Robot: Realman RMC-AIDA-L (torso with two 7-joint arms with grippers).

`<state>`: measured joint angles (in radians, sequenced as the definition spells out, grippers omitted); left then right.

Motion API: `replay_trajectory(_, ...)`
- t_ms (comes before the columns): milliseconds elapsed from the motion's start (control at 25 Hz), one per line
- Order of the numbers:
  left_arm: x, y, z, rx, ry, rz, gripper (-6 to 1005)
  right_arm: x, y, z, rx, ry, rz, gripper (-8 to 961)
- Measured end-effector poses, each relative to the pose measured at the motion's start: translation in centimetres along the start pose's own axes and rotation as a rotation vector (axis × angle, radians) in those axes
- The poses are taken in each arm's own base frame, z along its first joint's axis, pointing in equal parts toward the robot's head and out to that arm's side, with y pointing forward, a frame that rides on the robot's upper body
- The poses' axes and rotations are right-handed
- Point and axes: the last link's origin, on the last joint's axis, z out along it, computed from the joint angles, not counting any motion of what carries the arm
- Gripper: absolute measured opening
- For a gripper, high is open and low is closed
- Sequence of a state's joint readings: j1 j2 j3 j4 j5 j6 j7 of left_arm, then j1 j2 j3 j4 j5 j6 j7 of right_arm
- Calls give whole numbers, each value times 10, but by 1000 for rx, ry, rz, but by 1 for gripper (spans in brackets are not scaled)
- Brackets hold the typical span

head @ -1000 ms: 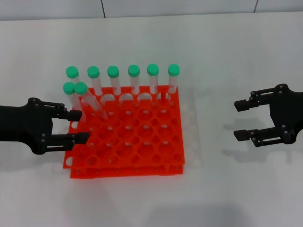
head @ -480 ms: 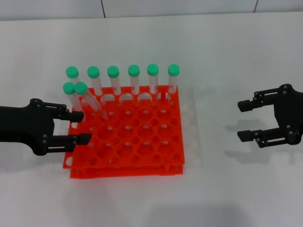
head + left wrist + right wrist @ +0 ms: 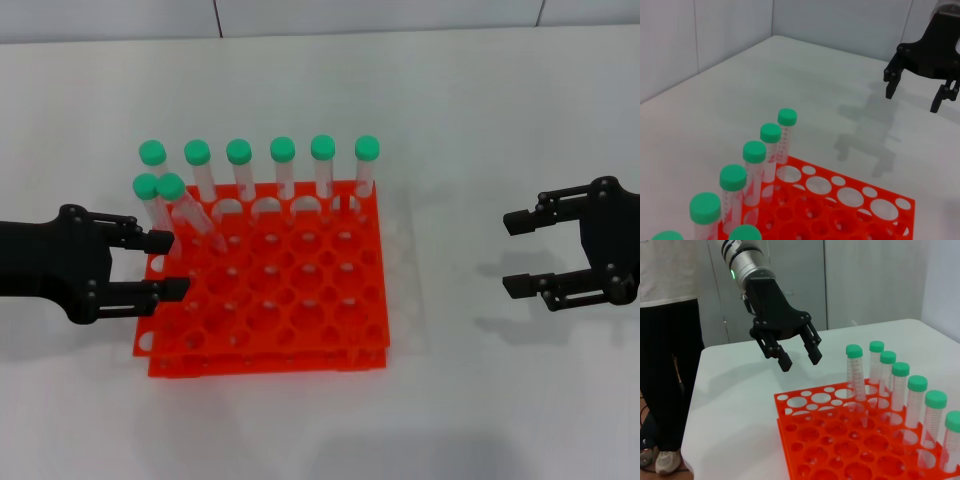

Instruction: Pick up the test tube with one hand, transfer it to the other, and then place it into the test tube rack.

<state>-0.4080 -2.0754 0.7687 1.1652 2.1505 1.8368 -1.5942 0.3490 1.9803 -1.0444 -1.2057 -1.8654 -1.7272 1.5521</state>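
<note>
The orange-red test tube rack (image 3: 300,340) sits mid-table with several green-capped test tubes standing in it. Most of them line its far row. One test tube (image 3: 192,214) near the rack's left edge leans, its cap (image 3: 854,350) tipped toward the upright tube beside it. My left gripper (image 3: 168,265), on the green-lit wrist, hangs open at the rack's left edge just in front of that leaning tube, holding nothing. My right gripper (image 3: 514,254) is open and empty over bare table, well right of the rack. The left gripper (image 3: 799,356) and the right gripper (image 3: 913,97) also appear in each other's wrist views.
The white table (image 3: 450,120) stretches around the rack, and a wall seam runs along its far edge. A person in dark trousers (image 3: 665,365) stands beyond the table's left side.
The right gripper has drawn back slightly to the right, still open. The left gripper has barely shifted. The tubes have not moved.
</note>
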Motion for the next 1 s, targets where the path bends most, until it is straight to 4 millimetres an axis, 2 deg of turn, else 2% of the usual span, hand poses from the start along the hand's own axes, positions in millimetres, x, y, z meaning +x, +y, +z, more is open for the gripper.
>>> replay_trajectory(1000, 0, -1, -1, 6, -1, 3, 560, 0, 0, 2, 3, -6, 0, 662)
